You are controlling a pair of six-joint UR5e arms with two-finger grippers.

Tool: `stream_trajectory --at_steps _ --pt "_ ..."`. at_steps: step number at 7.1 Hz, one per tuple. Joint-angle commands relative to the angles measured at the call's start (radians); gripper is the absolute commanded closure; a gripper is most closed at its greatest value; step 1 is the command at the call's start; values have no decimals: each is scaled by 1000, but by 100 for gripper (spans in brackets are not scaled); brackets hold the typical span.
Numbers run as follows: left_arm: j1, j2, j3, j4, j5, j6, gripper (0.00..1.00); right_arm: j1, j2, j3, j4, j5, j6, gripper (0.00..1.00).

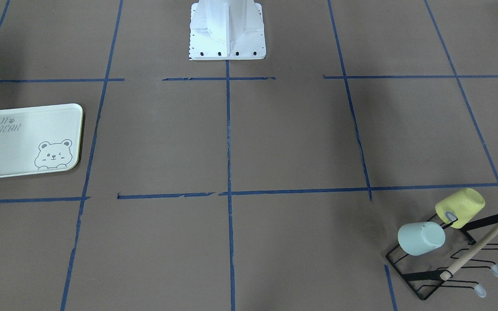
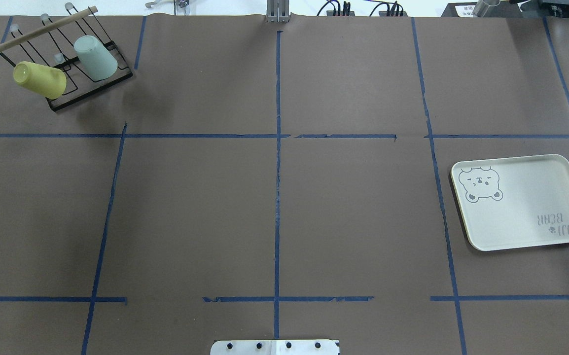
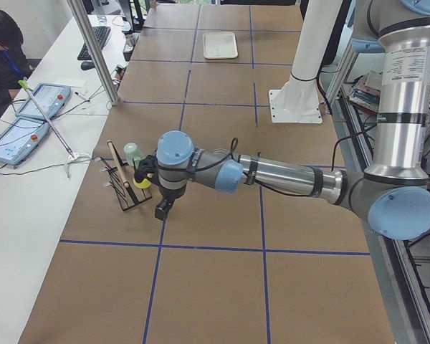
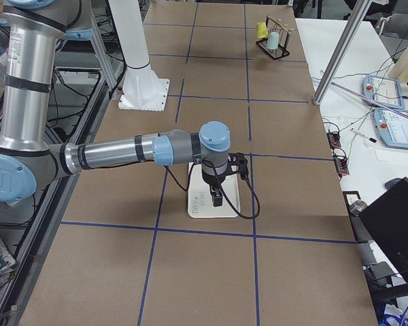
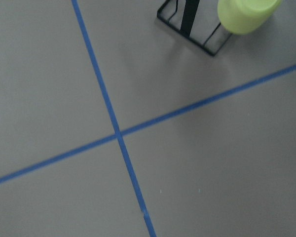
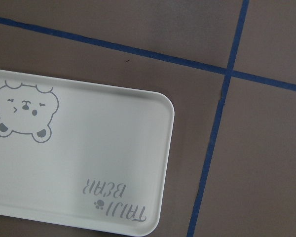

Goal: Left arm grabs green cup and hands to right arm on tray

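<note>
The green cup (image 1: 421,239) hangs upside down on a black wire rack (image 1: 430,288), also in the overhead view (image 2: 95,58). The left arm's gripper (image 3: 163,209) shows only in the exterior left view, hanging over the table just beside the rack; I cannot tell if it is open or shut. The tray (image 2: 526,207) lies flat with nothing on it. The right arm's gripper (image 4: 216,199) shows only in the exterior right view, above the tray (image 4: 230,207); I cannot tell its state. The right wrist view looks down on the tray (image 6: 98,158).
A pale yellow cup (image 1: 460,207) hangs on the same rack next to the green one; it shows in the left wrist view (image 5: 246,15). The rack has a wooden bar (image 2: 43,29) across its top. The robot's white base (image 1: 227,30) stands mid-table. Blue tape lines grid the brown surface.
</note>
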State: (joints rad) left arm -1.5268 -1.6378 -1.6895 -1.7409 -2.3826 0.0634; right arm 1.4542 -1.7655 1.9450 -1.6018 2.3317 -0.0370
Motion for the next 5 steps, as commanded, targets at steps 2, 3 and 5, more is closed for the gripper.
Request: stream_trajectory --at_steps 2,3,5 --pt "111 -192 33 -70 34 -377 0 0 -3 0 -1 0 0 0" --pt "187 -235 45 -107 46 -457 0 0 -6 2 -1 2 2 0" --pt "360 -345 53 -108 333 -667 0 0 -9 0 -1 2 2 0"
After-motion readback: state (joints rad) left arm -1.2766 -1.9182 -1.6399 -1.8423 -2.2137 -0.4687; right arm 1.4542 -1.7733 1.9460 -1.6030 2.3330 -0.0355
